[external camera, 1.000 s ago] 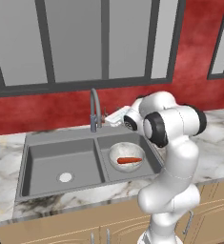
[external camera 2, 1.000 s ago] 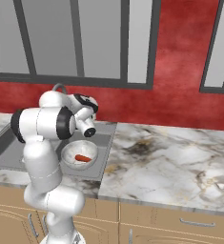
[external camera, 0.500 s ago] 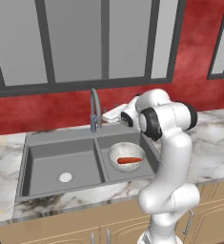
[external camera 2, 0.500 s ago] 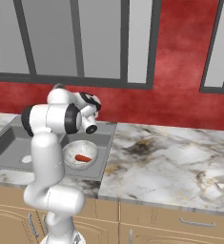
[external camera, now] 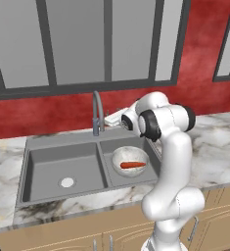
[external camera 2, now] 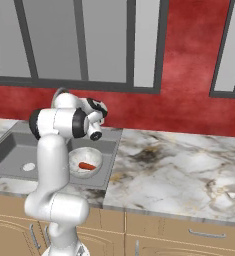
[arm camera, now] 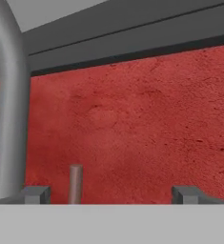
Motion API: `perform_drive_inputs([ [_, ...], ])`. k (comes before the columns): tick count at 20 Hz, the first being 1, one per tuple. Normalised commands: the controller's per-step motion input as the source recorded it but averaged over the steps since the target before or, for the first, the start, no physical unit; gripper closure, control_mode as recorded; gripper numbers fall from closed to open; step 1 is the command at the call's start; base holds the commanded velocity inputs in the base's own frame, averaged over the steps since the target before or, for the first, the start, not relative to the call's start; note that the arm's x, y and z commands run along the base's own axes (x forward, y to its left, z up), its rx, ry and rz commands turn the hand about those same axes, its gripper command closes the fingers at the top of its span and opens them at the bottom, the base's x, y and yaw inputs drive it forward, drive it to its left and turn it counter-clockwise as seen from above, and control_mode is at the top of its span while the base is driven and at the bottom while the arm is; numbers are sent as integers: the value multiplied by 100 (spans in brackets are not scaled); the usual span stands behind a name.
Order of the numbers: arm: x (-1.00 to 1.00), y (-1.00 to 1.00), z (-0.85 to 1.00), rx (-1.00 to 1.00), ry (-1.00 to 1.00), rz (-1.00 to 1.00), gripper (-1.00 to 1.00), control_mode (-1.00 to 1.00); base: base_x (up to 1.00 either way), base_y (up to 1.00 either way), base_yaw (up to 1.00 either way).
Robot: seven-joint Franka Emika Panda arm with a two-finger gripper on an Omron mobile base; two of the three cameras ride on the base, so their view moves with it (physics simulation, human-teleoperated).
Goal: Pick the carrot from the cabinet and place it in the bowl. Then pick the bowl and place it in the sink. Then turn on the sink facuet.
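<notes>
The sink is lying at the left of the marble counter, with the sink facuet rising behind the divider between its two basins. In the right basin the bowl is sitting with the carrot lying inside it. Just right of the spout, the gripper is hovering released, fingers spread wide, the small lever showing between them against the red wall.

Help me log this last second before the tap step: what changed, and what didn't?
The arm swung its hand further back toward the sink faucet, bringing the open, empty gripper up beside the spout, facing the red wall; nothing was grasped or released. The bowl with the carrot stayed in the sink's right basin.
</notes>
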Motion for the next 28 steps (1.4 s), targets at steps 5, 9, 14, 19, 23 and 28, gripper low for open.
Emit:
perform_drive_inputs([
  [5,30,0,-13,0,0,-4,-100,-100,0,0,0],
  [9,31,0,-14,0,0,-4,-100,-100,0,0,0],
  [14,30,0,-20,0,0,-4,-100,-100,0,0,0],
  [19,27,0,-22,0,0,-3,-100,-100,0,0,0],
  [23,21,0,-18,2,0,-2,100,-100,0,0,0],
  [28,5,0,-6,4,0,0,100,-100,0,0,0],
])
